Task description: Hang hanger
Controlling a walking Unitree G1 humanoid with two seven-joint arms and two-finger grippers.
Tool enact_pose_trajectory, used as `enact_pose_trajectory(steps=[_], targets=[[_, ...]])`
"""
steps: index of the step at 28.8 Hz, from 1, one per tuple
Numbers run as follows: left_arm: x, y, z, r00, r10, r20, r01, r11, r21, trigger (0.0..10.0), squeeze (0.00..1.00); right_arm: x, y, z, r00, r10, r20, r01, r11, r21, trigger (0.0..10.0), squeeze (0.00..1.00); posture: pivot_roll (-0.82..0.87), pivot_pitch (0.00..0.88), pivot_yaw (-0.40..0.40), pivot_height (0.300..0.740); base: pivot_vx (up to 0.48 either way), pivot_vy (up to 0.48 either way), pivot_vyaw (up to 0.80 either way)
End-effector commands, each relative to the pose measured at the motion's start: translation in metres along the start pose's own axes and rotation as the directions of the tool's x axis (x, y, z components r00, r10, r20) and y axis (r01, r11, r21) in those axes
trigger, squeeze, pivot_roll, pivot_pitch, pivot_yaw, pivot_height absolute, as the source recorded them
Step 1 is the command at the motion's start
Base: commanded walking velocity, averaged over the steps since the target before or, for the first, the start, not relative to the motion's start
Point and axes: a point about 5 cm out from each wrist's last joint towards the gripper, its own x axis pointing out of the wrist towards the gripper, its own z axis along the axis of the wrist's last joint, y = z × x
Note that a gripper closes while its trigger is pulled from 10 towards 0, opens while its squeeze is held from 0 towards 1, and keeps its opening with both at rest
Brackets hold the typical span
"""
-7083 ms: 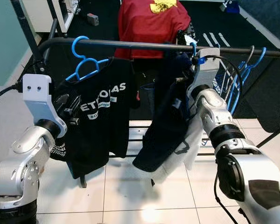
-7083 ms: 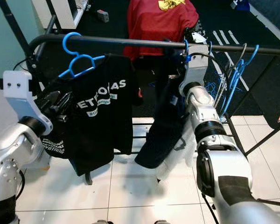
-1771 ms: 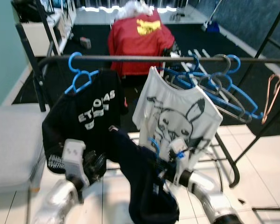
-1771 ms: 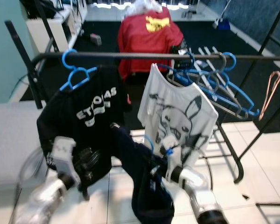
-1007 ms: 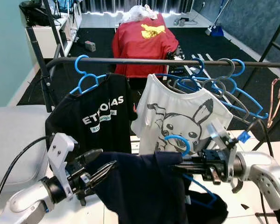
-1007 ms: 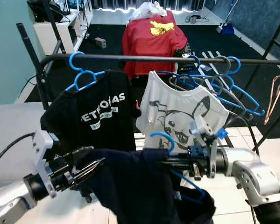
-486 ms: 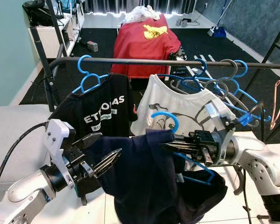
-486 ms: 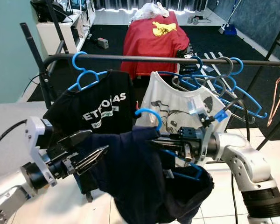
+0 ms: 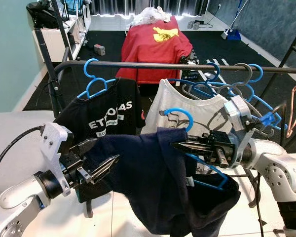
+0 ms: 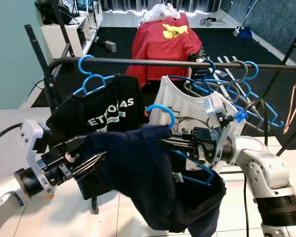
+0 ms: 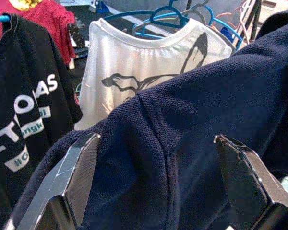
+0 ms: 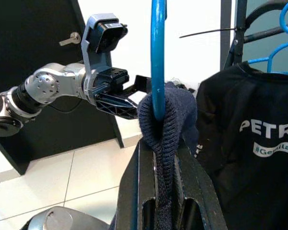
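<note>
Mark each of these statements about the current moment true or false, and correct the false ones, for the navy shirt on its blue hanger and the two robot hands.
1. The right hand is shut on the blue hanger that carries the navy shirt. True.
2. The navy shirt's hanger already hangs on the rail. False: its hook is below the rail, held up in front of the white printed shirt.
3. The left hand is open, its fingers on either side of the navy shirt's shoulder. True.
4. The black lettered shirt lies on the floor. False: it hangs on the rail from its own blue hanger.
5. A red shirt is behind the rail. True.
</note>
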Motion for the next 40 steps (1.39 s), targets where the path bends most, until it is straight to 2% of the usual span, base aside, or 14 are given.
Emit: enact_pose_trajectory(steps=[1, 4, 5, 6, 9, 10, 11, 12, 16, 17, 22, 30, 34, 40], targets=[[0.002, 0.002, -0.003, 1.0, 0.013, -0.025, -0.012, 1.0, 0.016, 10.0, 0.0, 0.002, 0.003, 0.01, 0.999, 0.028, 0.034, -0.027, 0.999, -0.031, 10.0, 0.0, 0.01, 0.043, -0.01, 0.74, 0.0, 0.0, 0.0], [0.007, 0.003, 0.005, 1.0, 0.004, 0.016, -0.004, 0.999, 0.032, 10.0, 0.0, 0.003, 0.004, 0.006, 0.999, 0.031, 0.009, -0.031, 0.999, -0.026, 10.0, 0.0, 0.02, 0.042, -0.013, 0.74, 0.0, 0.0, 0.0], [0.012, 0.002, 0.017, 0.997, -0.019, 0.074, 0.015, 0.999, 0.051, 10.0, 0.0, 0.005, 0.004, 0.003, 0.999, 0.03, -0.018, -0.03, 0.999, -0.026, 10.0, 0.0, 0.02, 0.043, -0.014, 0.74, 0.0, 0.0, 0.0], [0.012, 0.002, 0.017, 0.997, -0.019, 0.074, 0.015, 0.999, 0.051, 10.0, 0.0, 0.005, 0.004, 0.003, 0.999, 0.03, -0.018, -0.03, 0.999, -0.026, 10.0, 0.0, 0.02, 0.043, -0.014, 0.74, 0.0, 0.0, 0.0], [0.017, -0.001, 0.037, 0.985, -0.067, 0.161, 0.058, 0.997, 0.059, 10.0, 0.0, 0.007, 0.003, -0.001, 0.998, 0.032, -0.048, -0.033, 0.999, -0.027, 10.0, 0.0, 0.02, 0.043, -0.014, 0.74, 0.0, 0.0, 0.0], [0.018, -0.004, 0.042, 0.979, -0.109, 0.17, 0.103, 0.994, 0.044, 10.0, 0.75, 0.008, 0.002, -0.002, 0.998, 0.028, -0.061, -0.03, 0.999, -0.031, 10.0, 0.0, 0.02, 0.043, -0.014, 0.74, 0.0, 0.0, 0.0], [0.018, -0.004, 0.042, 0.979, -0.109, 0.17, 0.103, 0.994, 0.044, 10.0, 0.75, 0.008, 0.002, -0.002, 0.998, 0.028, -0.061, -0.03, 0.999, -0.031, 10.0, 0.0, 0.02, 0.043, -0.014, 0.74, 0.0, 0.0, 0.0], [0.017, -0.008, 0.044, 0.973, -0.164, 0.163, 0.163, 0.986, 0.021, 10.0, 1.0, 0.008, 0.001, -0.004, 0.997, 0.021, -0.073, -0.023, 0.999, -0.035, 10.0, 0.0, 0.02, 0.043, -0.012, 0.74, 0.0, 0.0, 0.0], [0.016, -0.007, 0.047, 0.972, -0.173, 0.161, 0.17, 0.985, 0.033, 10.0, 1.0, 0.008, 0.0, -0.004, 0.997, 0.009, -0.081, -0.013, 0.999, -0.043, 10.0, 0.0, 0.02, 0.044, -0.014, 0.74, 0.0, 0.0, 0.0], [0.017, -0.006, 0.051, 0.967, -0.171, 0.187, 0.17, 0.985, 0.025, 10.0, 0.02, 0.008, -0.001, -0.004, 0.997, 0.01, -0.081, -0.014, 0.999, -0.042, 10.0, 0.0, 0.02, 0.042, -0.017, 0.74, 0.0, 0.0, 0.0], [0.025, -0.015, 0.06, 0.939, -0.235, 0.251, 0.245, 0.97, -0.009, 10.0, 0.0, 0.01, 0.0, -0.003, 0.997, 0.03, -0.078, -0.033, 0.999, -0.033, 10.0, 0.0, 0.02, 0.039, -0.021, 0.74, 0.0, 0.0, 0.0], [0.048, -0.035, 0.055, 0.905, -0.361, 0.224, 0.369, 0.929, 0.006, 10.0, 0.0, 0.017, 0.002, -0.006, 0.992, 0.062, -0.107, -0.066, 0.997, -0.033, 10.0, 0.0, 0.01, 0.033, -0.013, 0.74, 0.0, 0.0, 0.0], [0.058, -0.038, 0.049, 0.91, -0.37, 0.19, 0.373, 0.928, 0.019, 10.0, 0.0, 0.023, 0.003, -0.006, 0.99, 0.083, -0.117, -0.088, 0.995, -0.039, 10.0, 0.0, 0.01, 0.033, -0.011, 0.74, 0.0, 0.0, 0.0], [0.061, -0.039, 0.051, 0.905, -0.372, 0.206, 0.378, 0.926, 0.011, 10.0, 0.0, 0.026, 0.005, -0.007, 0.987, 0.103, -0.122, -0.108, 0.993, -0.035, 10.0, 0.0, 0.01, 0.032, -0.014, 0.74, 0.0, 0.0, 0.0]])
